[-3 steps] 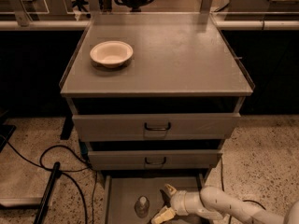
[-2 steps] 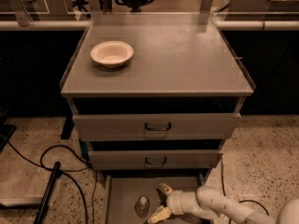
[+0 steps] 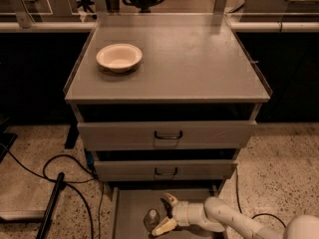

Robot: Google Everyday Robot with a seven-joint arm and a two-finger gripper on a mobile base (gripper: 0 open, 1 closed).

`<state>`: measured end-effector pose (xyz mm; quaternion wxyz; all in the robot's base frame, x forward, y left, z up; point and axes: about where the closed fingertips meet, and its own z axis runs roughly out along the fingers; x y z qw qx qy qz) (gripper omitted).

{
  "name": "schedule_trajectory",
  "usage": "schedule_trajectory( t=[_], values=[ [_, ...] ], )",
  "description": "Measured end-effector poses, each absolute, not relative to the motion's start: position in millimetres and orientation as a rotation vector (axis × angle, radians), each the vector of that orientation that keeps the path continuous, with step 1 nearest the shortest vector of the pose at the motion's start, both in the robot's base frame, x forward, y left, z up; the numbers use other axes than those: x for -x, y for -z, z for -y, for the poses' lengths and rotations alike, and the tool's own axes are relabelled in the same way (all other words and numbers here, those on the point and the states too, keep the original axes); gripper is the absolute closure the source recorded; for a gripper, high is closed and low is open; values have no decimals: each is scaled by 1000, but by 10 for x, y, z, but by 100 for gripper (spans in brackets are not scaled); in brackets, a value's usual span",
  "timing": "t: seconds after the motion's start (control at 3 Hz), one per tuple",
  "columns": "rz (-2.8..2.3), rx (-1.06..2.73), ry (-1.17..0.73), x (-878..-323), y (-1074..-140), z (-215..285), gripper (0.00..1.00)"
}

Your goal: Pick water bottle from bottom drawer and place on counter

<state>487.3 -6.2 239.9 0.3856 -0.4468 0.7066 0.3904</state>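
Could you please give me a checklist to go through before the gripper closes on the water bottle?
1. Drawer pulled out far enough to reach in: ok.
2. Bottle in sight on the drawer floor: ok.
3. Gripper open, low in the drawer just right of the bottle: ok.
4. Bottle fully inside the gripper's opening: not yet.
5. Free spot on the counter, right of the bowl: ok.

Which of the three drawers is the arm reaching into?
The bottom drawer, pulled out furthest; the open gripper sits inside it by the water bottle.
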Motion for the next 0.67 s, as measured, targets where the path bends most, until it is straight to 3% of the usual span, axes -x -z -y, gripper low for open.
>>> schedule_trajectory(
  t=[0.67],
  values=[
    [-1762,1164,-987,-4905,-2276,-177,0]
  ],
)
